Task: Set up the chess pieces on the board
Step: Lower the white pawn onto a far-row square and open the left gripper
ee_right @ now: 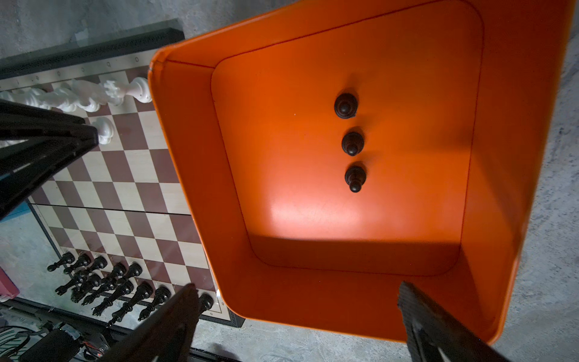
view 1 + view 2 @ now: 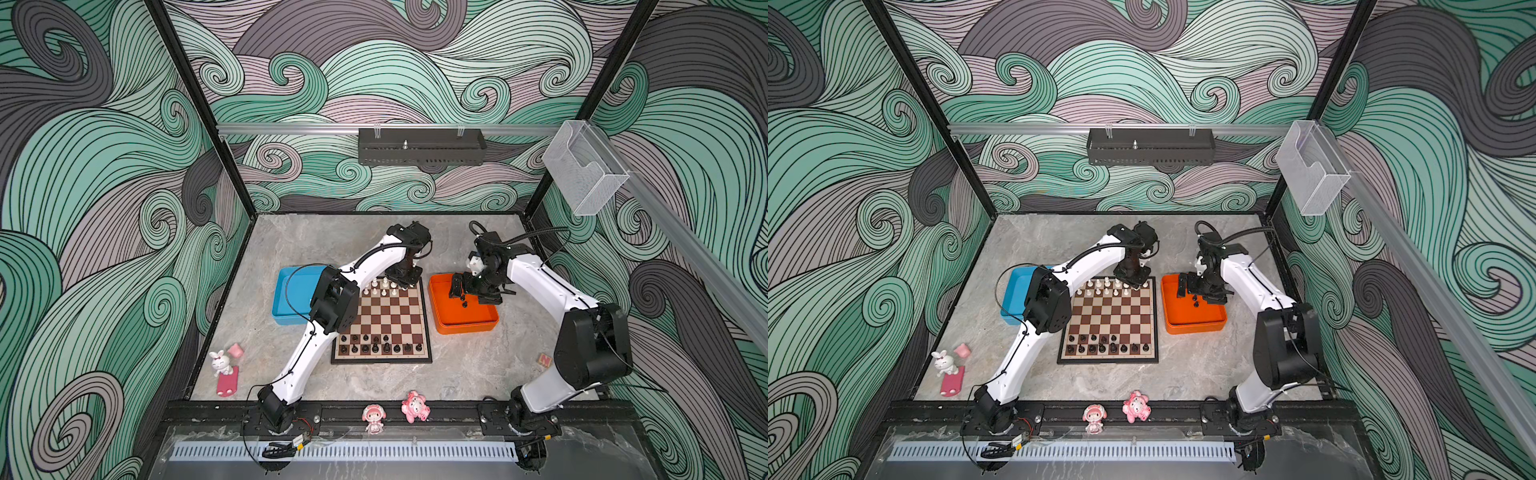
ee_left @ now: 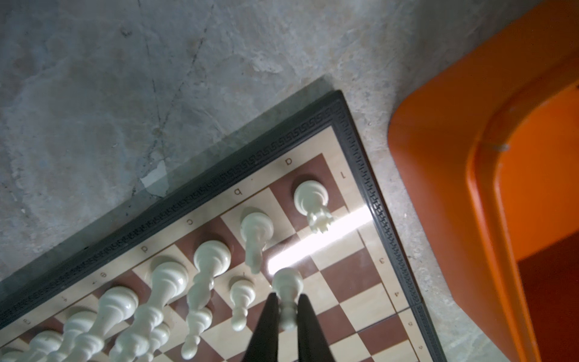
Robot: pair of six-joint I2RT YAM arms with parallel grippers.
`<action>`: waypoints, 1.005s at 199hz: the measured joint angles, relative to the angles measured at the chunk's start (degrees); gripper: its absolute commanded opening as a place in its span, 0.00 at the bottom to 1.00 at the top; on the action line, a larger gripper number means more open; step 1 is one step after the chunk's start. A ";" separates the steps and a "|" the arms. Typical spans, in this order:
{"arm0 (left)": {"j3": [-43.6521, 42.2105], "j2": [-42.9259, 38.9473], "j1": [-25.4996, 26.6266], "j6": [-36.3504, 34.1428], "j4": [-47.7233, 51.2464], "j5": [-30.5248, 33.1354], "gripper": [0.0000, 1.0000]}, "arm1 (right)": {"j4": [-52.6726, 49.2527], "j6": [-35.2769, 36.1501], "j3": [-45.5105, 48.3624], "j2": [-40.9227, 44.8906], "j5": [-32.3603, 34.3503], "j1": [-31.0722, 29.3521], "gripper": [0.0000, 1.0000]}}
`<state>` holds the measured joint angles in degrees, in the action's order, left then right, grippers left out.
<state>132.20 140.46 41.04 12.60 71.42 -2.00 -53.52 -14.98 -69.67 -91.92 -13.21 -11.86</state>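
The board [image 2: 386,316] lies mid-table. White chess pieces [image 2: 384,284] line its far edge and black ones [image 2: 380,347] its near edge. My left gripper [image 3: 287,301] is shut on a white pawn [image 3: 288,280], gripped by its upper part. It is low over the pawn row by the board's far right corner [image 2: 405,284], and I cannot tell whether the base touches. My right gripper [image 1: 297,285] hangs open and empty over the orange tray [image 1: 188,175]. Three black pawns [image 1: 352,142] stand in a line on that tray's floor.
A blue tray [image 2: 291,299] sits left of the board, partly behind the left arm. The orange tray [image 2: 463,328] is close to the board's right edge. Pink figurines [image 2: 222,363] [image 2: 373,417] [image 2: 414,406] and a small block [image 2: 544,359] lie near the table's front.
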 measured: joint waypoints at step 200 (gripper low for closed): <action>0.02 1.62 0.00 -0.59 0.07 -0.04 0.15 | 0.22 0.02 0.04 -0.04 -0.85 0.61 0.99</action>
<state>132.22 142.08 41.04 12.01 71.48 -2.04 -53.30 -14.96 -69.63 -91.96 -14.06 -11.25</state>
